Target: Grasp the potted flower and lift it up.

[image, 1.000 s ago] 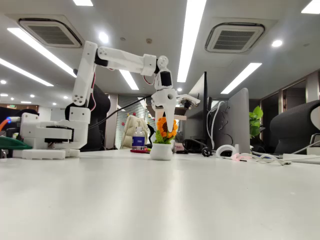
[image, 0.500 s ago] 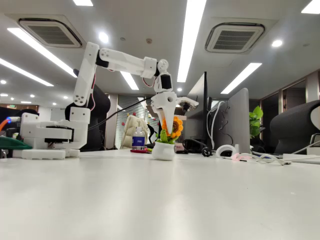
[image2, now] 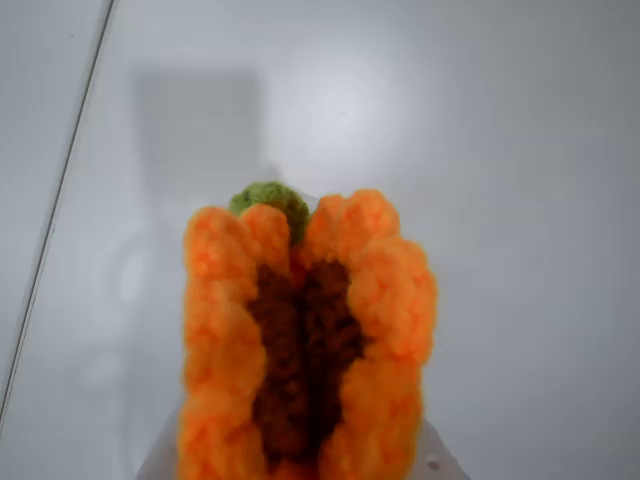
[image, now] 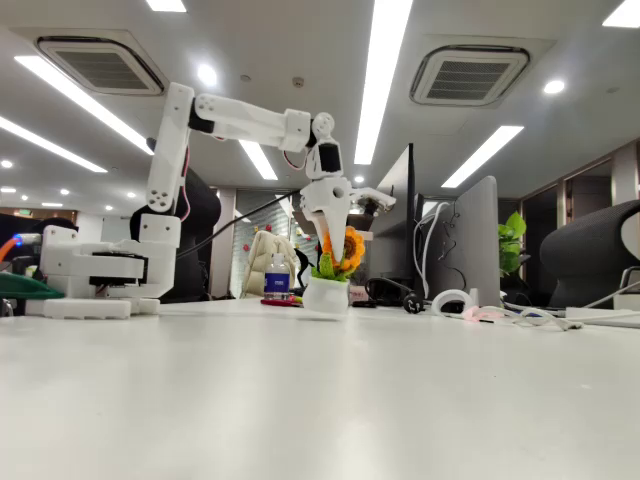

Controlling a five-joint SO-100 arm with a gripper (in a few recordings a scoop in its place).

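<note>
White arm (image: 240, 118): reaches right from its base, wrist pointing down.
Fingers (image: 331, 250): closed on the flower (image: 345, 250), pinching its head.
Flower position: pot (image: 325, 296) tilted and just above the surface (image: 320, 400), under the wrist.
Wrist view: orange petals (image2: 305, 340) squeezed together around the brown centre; a green leaf shows behind.
Background: bottle (image: 277, 276), monitors (image: 470, 240).

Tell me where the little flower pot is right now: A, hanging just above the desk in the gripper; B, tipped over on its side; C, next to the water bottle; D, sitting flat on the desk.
A: in the fixed view the potted flower hangs in the gripper, with a sliver of gap and shadow between its white pot and the table.
</note>
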